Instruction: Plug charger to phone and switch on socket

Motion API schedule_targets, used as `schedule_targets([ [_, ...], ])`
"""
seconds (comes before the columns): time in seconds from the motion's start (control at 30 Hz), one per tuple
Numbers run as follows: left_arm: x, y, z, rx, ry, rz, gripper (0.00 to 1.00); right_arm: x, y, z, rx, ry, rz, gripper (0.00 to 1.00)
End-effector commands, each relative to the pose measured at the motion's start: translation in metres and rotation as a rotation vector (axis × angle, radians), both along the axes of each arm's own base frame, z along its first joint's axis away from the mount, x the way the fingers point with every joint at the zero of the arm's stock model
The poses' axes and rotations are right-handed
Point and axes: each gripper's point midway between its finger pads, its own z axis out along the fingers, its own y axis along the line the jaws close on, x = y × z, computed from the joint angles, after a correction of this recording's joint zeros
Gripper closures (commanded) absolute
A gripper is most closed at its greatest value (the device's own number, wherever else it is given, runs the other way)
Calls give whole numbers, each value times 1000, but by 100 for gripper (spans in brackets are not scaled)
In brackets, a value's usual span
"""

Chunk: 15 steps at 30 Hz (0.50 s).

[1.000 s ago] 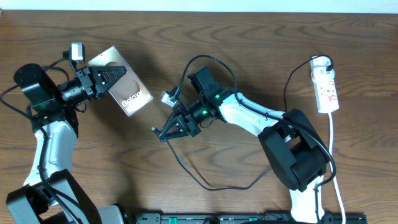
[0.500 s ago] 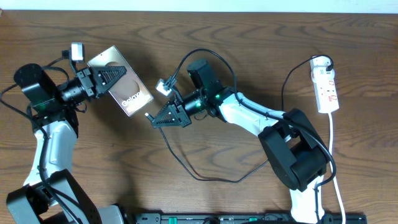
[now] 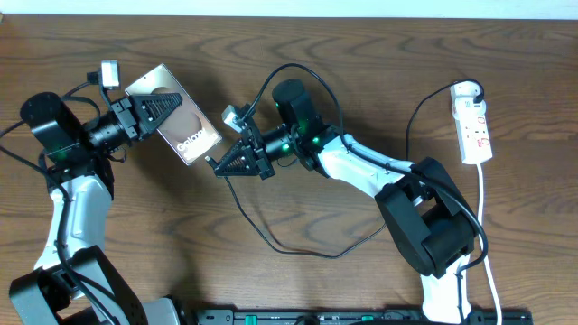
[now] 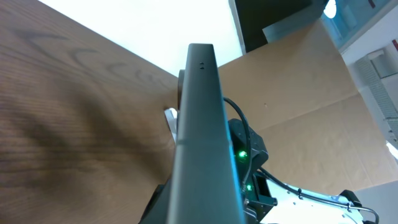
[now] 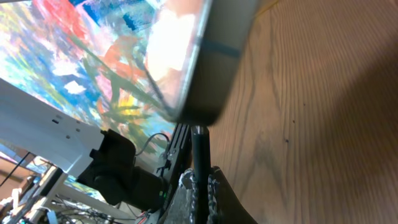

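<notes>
There is one phone, one black charger, and one white socket with one white cord. There are two robot arms, the left arm and the right arm. There are two pincers, the left pincer and the right pincer. There is one wooden table.

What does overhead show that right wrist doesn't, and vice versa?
Only overhead: the socket at far right, the left tool shut on the phone, and the slack loop of the charger lying on the table.
Only right wrist: a close-up of the plug tip just short of the phone's end edge. It is not seated yet.
Both: the phone, the charger, and the right tool shut on the charger near its plug.
</notes>
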Motion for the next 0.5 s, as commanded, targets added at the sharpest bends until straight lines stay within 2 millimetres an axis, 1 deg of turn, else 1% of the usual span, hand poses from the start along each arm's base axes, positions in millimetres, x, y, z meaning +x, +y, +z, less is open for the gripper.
schedule_targets([
  [0.0,-3,-1,5,11,-28,-10,93,-7,0,11,21,5,32,99],
  [0.2,-2,1,5,13,-29,-1,93,-9,-1,13,35,-5,46,98],
  [0.4,0,11,4,15,-26,35,92,-8,-1,15,44,-15,47,99],
  [0.47,0,11,4,15,-26,36,93,-7,0,16,44,-13,43,99],
])
